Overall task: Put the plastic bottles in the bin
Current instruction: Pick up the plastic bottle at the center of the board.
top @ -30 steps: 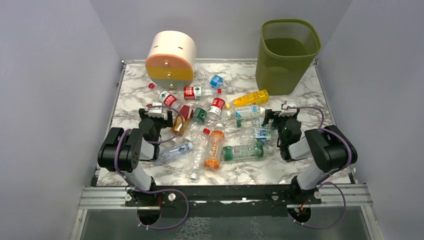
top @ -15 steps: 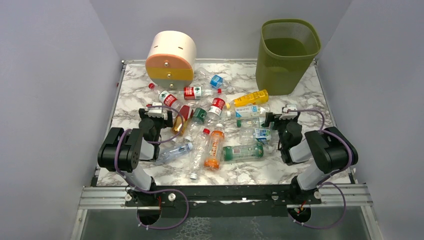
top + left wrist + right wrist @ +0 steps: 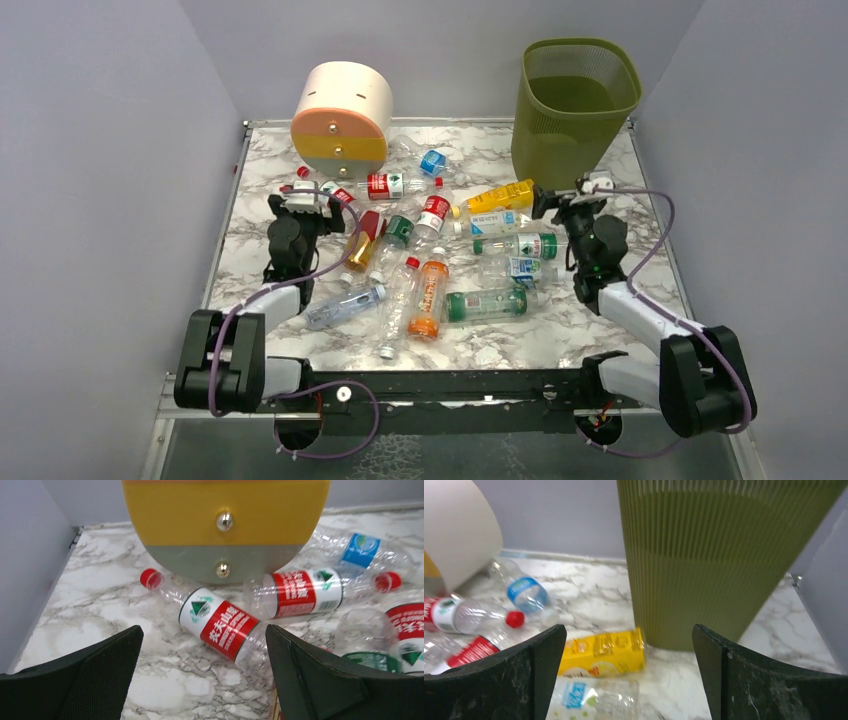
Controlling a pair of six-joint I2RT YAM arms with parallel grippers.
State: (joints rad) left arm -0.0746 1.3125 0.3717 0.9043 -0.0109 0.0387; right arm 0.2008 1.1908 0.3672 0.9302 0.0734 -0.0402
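Note:
Several plastic bottles lie scattered mid-table, among them a yellow one (image 3: 503, 196), an orange one (image 3: 430, 295) and a green-labelled one (image 3: 487, 303). The olive bin (image 3: 575, 110) stands at the back right. My left gripper (image 3: 303, 195) is open and empty, low over the table. Just ahead of its jaws lies a red-labelled bottle (image 3: 222, 627), with another (image 3: 302, 592) behind it. My right gripper (image 3: 572, 200) is also open and empty. It faces the bin (image 3: 719, 555), with the yellow bottle (image 3: 604, 652) and a clear blue-labelled one (image 3: 589, 700) between its fingers in view.
A cream, orange and yellow round drawer box (image 3: 342, 117) stands at the back left, close in front of the left gripper (image 3: 225, 520). Grey walls close in the table on the left, back and right.
Both arms have stretched forward from their folded pose. The left gripper moved toward the drawer box, the right gripper toward the bin. Both stayed open; no bottle moved.

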